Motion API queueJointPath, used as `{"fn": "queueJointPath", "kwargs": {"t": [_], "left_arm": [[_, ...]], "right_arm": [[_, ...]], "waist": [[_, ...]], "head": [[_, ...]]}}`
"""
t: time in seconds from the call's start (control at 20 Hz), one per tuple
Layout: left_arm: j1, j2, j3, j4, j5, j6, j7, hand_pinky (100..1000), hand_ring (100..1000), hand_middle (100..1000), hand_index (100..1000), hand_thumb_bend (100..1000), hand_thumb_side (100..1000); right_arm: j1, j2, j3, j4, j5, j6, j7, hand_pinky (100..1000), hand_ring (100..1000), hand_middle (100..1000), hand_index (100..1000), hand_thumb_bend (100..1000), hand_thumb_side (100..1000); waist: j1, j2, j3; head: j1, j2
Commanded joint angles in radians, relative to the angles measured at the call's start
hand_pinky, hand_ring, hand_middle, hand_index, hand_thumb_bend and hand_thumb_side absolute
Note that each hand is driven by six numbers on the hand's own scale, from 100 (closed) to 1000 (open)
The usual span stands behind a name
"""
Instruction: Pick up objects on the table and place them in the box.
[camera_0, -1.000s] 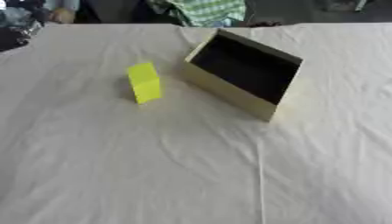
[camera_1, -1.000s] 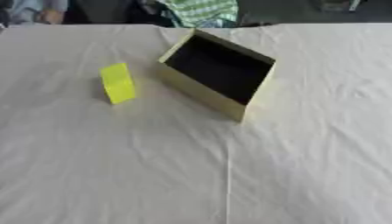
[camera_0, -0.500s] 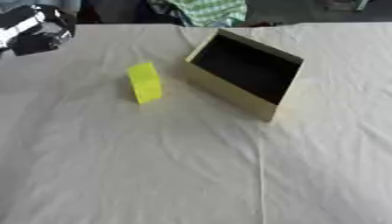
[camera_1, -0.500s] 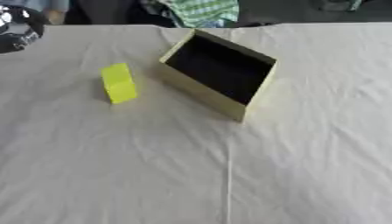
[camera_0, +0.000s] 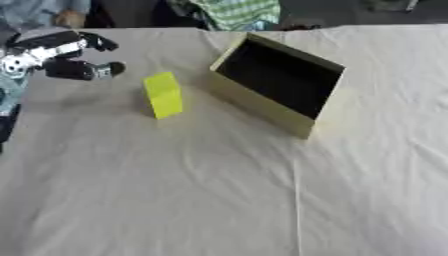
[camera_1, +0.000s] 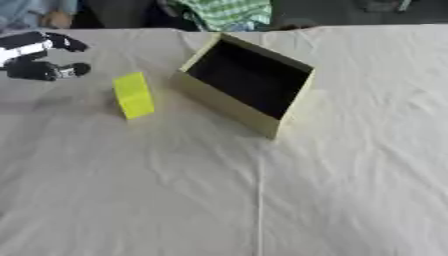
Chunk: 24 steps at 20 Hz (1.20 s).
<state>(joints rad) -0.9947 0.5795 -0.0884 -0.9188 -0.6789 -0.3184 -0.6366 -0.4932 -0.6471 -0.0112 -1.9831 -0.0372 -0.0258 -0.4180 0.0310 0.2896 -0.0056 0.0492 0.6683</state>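
A yellow block (camera_0: 163, 95) stands upright on the white cloth, left of centre. To its right lies a cream box (camera_0: 278, 84) with a dark inside, flat on its base so its opening faces up. My left hand (camera_0: 59, 54) hovers at the upper left, apart from the block, thumb and fingers spread with nothing between them. My right hand shows in neither view.
The table (camera_0: 219, 190) is covered by a white wrinkled cloth with a crease running down the middle. People sit at the far edge, one in a green checked garment (camera_0: 234, 11).
My left hand has come in from the upper left corner and moved right and down toward the yellow block. Block and box have stayed put.
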Motion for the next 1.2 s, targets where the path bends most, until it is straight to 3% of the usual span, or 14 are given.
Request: {"fn": "queueJointPath", "kwargs": {"t": [0.05,0.4,0.6,0.95,1.2], "left_arm": [[-0.028,0.009,-0.002,-0.006,-0.02,0.007,-0.029,1000,967,906,960,506,928],[-0.039,-0.017,-0.023,-0.016,-0.107,0.052,0.039,1000,961,880,928,514,914],[-0.042,-0.028,-0.044,-0.023,-0.142,0.045,0.058,1000,965,889,937,522,902],[-0.062,-0.048,-0.059,-0.015,-0.169,0.065,0.075,1000,1000,934,922,515,895],[-0.07,-0.064,-0.079,0.01,-0.209,0.058,0.1,1000,1000,930,935,515,858]], "right_arm": [[-0.016,-0.018,-0.005,-0.017,-0.004,-0.002,0.004,777,680,650,886,100,731],[-0.014,-0.017,-0.007,-0.017,-0.005,-0.002,0.001,777,680,650,886,100,731],[-0.014,-0.017,-0.006,-0.017,-0.005,-0.002,0.002,777,680,650,886,100,731],[-0.005,-0.014,-0.004,-0.017,-0.007,0.002,0.004,777,678,647,885,100,733],[-0.002,-0.011,-0.002,-0.017,-0.009,0.004,0.006,778,678,647,883,100,733]], "waist": [[0.014,-0.037,-0.001],[0.012,-0.037,0.0],[0.01,-0.036,0.002],[0.009,-0.04,0.011],[0.008,-0.043,0.016]], "head": [[-0.002,0.012],[-0.025,0.001],[-0.031,0.006],[-0.032,0.053],[-0.034,0.065]]}}
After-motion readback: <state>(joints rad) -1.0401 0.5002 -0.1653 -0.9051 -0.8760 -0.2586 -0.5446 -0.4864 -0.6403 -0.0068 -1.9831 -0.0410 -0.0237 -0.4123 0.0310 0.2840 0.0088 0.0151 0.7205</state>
